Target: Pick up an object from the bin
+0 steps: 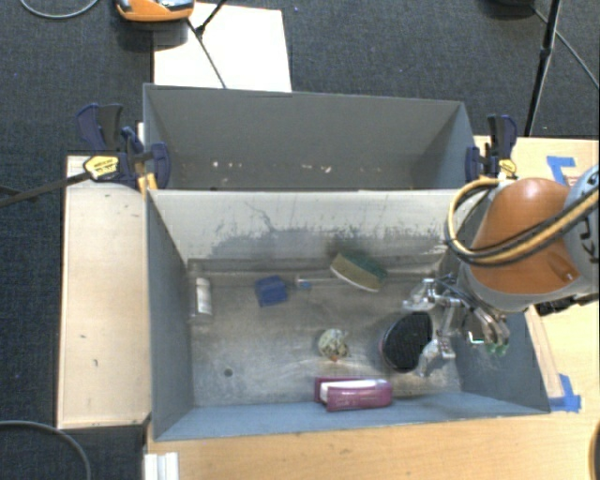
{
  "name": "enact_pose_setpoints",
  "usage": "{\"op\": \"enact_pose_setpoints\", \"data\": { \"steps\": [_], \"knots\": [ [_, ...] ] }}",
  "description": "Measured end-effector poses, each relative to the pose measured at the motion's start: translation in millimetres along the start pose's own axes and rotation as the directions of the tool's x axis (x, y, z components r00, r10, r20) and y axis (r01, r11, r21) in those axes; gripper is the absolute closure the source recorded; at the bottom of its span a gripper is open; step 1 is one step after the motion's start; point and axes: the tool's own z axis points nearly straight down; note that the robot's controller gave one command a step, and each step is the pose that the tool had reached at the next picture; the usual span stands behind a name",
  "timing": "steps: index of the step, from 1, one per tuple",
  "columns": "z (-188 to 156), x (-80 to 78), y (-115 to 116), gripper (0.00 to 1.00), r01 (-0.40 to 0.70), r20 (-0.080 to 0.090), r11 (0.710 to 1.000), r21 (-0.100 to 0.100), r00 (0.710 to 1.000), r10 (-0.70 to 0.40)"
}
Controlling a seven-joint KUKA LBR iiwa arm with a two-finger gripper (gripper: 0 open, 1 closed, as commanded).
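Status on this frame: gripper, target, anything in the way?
Gripper down at black oval object, right end of bin; hold not confirmed. Pink box and crumpled wad close by, apart from it.

Floor: we see dark blue-grey carpet (56, 56) on the left and along the far side.
Cables: we see black cables (542, 66) crossing the carpet at far right.
Far edge: an orange-and-black gadget (155, 7), partly cut off.
Light: even and soft.
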Motion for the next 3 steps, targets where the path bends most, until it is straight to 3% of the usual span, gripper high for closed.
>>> {"op": "enact_pose_setpoints", "data": {
  "steps": [1,2,3],
  "knots": [
    [61,-37.9,-8,0.00,-0.130,0.010,0.992,0.000,0.991,0.130],
    [60,-37.9,-8,1.00,-0.125,0.011,0.992,0.000,0.992,0.125],
    [-82,-36.5,0,1.00,-0.116,0.016,0.993,0.000,0.993,0.116]
  ]
}}
